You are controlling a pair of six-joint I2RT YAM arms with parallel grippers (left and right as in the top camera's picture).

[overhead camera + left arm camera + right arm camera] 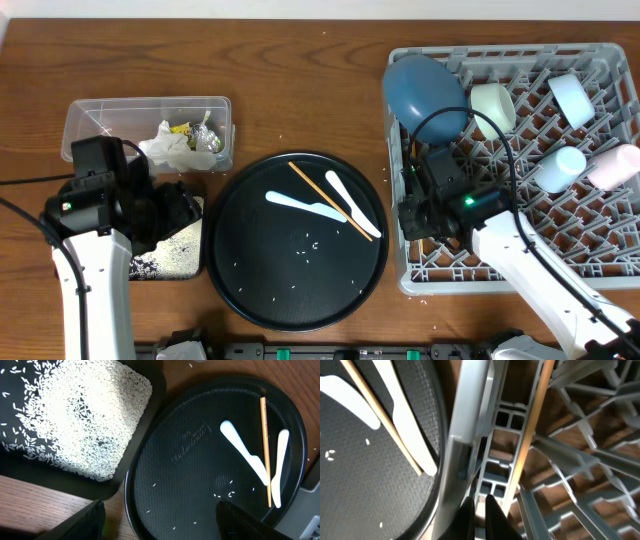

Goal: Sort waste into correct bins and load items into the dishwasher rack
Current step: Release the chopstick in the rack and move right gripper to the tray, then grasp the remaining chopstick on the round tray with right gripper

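**Right fingers low in the rack beside a chopstick; left fingers spread over the two black trays**

Right gripper (pixel 480 512): reaches inside the left edge of the dishwasher rack (pixel 500 52). The dark fingers (pixel 492 517) are drawn nearly together, with only a thin slit between them. A wooden chopstick (pixel 530 425) slants down through the grey lattice. Its lower end meets the right finger's tip (pinched or merely touching, cannot tell).

Left gripper (pixel 165 520): fingers (pixel 87 522) stand wide apart with nothing between them. It hangs above the seam where the black rectangular tray (pixel 152 415) meets the round black tray (pixel 260 260).

Materials and shapes:
- The rack is light-grey moulded plastic, an open grid with upright pegs.
- The round tray has a fine pebbled texture and a raised rim.
- The table (pixel 300 90) is dark wood grain.

Containers:
- Rack: a dark-blue plate (pixel 425 90) at the back left corner, a pale bowl (pixel 493 105) just beside it, a white cup (pixel 570 97), a light-blue cup (pixel 560 168) and a pink cup (pixel 612 165).
- Round tray: a second chopstick (pixel 328 200) lies between two flat white utensils (pixel 300 203), among a few stray grains.
- Rectangular tray: a thick heap of white rice (pixel 90 415).
- Clear tub (pixel 85 115): crumpled tissue (pixel 165 145), a yellow-green wrapper (pixel 182 127) and a silver foil wrapper (pixel 207 138).
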